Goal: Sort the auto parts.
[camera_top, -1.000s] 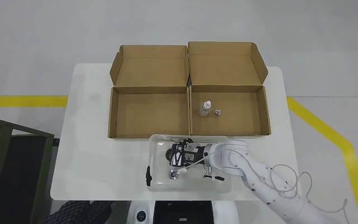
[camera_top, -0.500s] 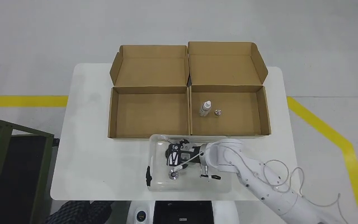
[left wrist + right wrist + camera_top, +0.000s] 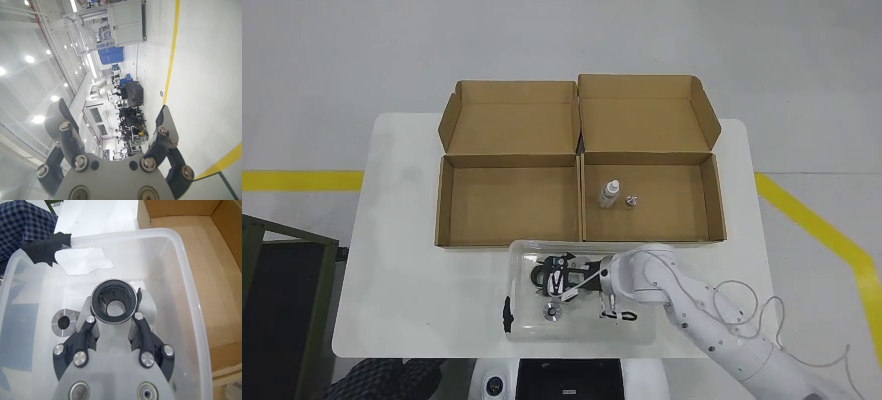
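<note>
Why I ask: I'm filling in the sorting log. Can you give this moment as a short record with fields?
Right gripper: shut on black bearing, inside the clear bin
Left gripper: open, holding nothing, facing the room
Also in bin: slotted metal ring beside the bearing
Right cardboard box: white bottle and small metal part lying on its floor
Stage: bearing gripped, not yet boxed

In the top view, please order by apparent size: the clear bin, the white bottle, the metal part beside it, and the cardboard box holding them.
Largest first:
cardboard box
clear bin
white bottle
metal part
</note>
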Tool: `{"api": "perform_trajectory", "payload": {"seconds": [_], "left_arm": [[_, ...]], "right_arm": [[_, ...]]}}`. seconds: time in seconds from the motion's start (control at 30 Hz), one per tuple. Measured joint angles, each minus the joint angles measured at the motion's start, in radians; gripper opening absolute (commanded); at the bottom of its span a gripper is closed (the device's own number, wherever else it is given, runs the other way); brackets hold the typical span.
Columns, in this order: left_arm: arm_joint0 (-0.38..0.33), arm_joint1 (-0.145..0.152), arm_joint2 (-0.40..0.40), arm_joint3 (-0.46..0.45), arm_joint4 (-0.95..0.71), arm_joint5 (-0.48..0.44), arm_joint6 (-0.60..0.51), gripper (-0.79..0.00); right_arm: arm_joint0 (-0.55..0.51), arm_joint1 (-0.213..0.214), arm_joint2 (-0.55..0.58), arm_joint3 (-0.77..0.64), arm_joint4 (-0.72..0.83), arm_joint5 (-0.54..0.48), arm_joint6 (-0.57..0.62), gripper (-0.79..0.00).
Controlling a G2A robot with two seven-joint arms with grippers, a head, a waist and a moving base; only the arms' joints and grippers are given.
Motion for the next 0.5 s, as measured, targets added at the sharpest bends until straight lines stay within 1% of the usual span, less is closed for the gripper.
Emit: {"api": "perform_trajectory", "payload": {"seconds": [0.2, 0.5], "left_arm": [[0.000, 0.000, 0.000, 0.000, 0.000, 0.000, 0.000, 0.000], [0.000, 0.000, 0.000, 0.000, 0.000, 0.000, 0.000, 0.000]], "right_arm": [[-0.013, 0.006, 0.029, -0.013, 0.019, -0.029, -0.027, -0.785], [-0.074, 0.033, 0.115, -0.087, 0.044, -0.072, -0.075, -0.785]]}}
